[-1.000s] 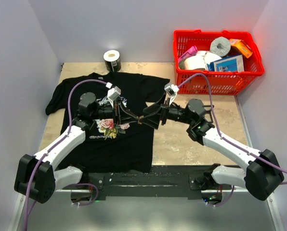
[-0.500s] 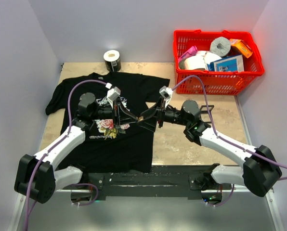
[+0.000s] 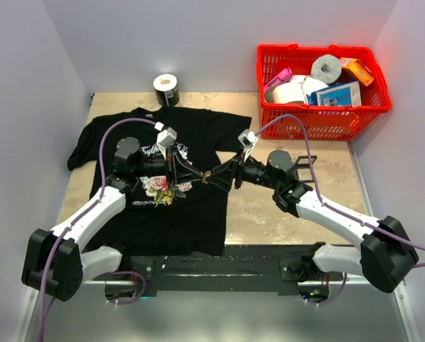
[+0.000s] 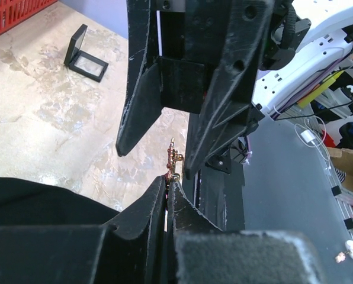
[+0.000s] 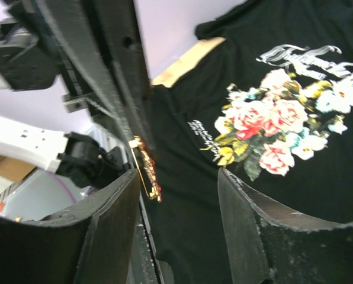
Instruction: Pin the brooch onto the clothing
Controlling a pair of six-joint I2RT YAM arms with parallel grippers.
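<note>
The clothing (image 3: 180, 214) is a black T-shirt with printed roses, lying flat on the left half of the table. It also shows in the right wrist view (image 5: 318, 177). My left gripper (image 3: 198, 174) hovers over the shirt's right edge, shut on the brooch (image 3: 206, 176). The tiny red-gold brooch (image 4: 172, 160) sticks out past the shut left gripper (image 4: 167, 180). My right gripper (image 3: 217, 176) faces it tip to tip and is open. The brooch (image 5: 145, 168) lies between the fingers of the right gripper (image 5: 176, 174), close to its left finger (image 5: 114, 207), and whether they touch is unclear.
A red basket (image 3: 319, 121) full of items stands at the back right. A tape roll (image 3: 166, 87) sits at the back beyond the shirt. A small open black box (image 4: 84, 53) lies on the bare stone-patterned tabletop (image 3: 269, 210) to the right.
My right gripper has moved left to the left gripper's tip and its jaws have narrowed around the brooch. The left arm has held still.
</note>
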